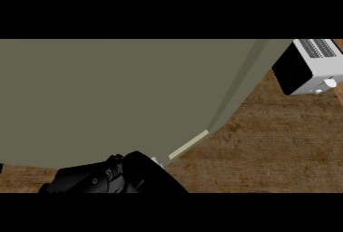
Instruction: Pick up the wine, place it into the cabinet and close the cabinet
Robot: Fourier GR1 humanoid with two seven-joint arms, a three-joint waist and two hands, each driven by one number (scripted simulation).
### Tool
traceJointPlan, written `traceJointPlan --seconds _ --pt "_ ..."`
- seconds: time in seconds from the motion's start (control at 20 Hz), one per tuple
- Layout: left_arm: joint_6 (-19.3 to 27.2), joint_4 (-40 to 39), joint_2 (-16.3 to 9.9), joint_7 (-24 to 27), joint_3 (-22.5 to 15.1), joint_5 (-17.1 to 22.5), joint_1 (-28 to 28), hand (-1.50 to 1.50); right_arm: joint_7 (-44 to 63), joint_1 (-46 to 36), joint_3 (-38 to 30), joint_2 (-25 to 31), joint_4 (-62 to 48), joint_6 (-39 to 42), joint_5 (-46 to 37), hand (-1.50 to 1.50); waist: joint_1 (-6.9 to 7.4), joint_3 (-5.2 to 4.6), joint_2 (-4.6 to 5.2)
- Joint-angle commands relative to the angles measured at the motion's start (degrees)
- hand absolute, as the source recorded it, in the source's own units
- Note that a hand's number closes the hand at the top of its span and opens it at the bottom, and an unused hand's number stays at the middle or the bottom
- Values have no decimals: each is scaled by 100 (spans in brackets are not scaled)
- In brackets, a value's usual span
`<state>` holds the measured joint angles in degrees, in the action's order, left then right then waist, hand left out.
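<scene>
Cabinet (114, 99) door fills view above black hand (100, 176) at lower left – left hand presumably, touching door's lower edge. Fingers unreadable, can't tell open or curled. Wine not visible – likely inside cabinet. Toaster (311, 68) upper right of cabinet on worktop (268, 154).

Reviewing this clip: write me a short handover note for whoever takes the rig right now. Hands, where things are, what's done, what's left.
Hands: one black hand shows at the lower left edge of the head view, close against the cabinet; which hand it is and whether its fingers are curled cannot be told. No other hand is in sight.
Things: the olive-grey cabinet fills most of the view; its pale handle shows near the hand. The wine is not visible. A white appliance sits on the wooden counter at the upper right.
Done: cannot be confirmed from this view.
Left: check that the wine is inside and the cabinet door fully closed.
</scene>
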<state>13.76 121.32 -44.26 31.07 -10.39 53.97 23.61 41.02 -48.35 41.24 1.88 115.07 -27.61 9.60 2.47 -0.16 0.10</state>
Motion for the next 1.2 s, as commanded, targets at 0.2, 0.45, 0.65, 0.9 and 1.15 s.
traceJointPlan --seconds 0.2,0.45,0.65,0.9,1.15 --pt "-77 -375 235 -111 -18 -174 -243 -150 -884 -1765 -426 -184 -2277 -192 307 150 -63 2 8" --pt "-253 -60 161 -211 406 -17 124 -150 -1120 -2137 -1063 -187 -3170 278 85 150 -57 9 -13" --pt "177 11 387 -434 261 -267 -195 -150 -1530 -1920 -1752 -61 -3779 1163 403 150 -152 15 7" --pt "213 -102 492 -620 286 -430 -375 -150 -2322 -1888 -2073 -186 -4737 1360 410 150 -142 14 17" --pt "-25 -176 711 -433 126 -610 -261 -150 -2777 -2319 -2496 -2 -5652 1812 336 150 -84 9 34"
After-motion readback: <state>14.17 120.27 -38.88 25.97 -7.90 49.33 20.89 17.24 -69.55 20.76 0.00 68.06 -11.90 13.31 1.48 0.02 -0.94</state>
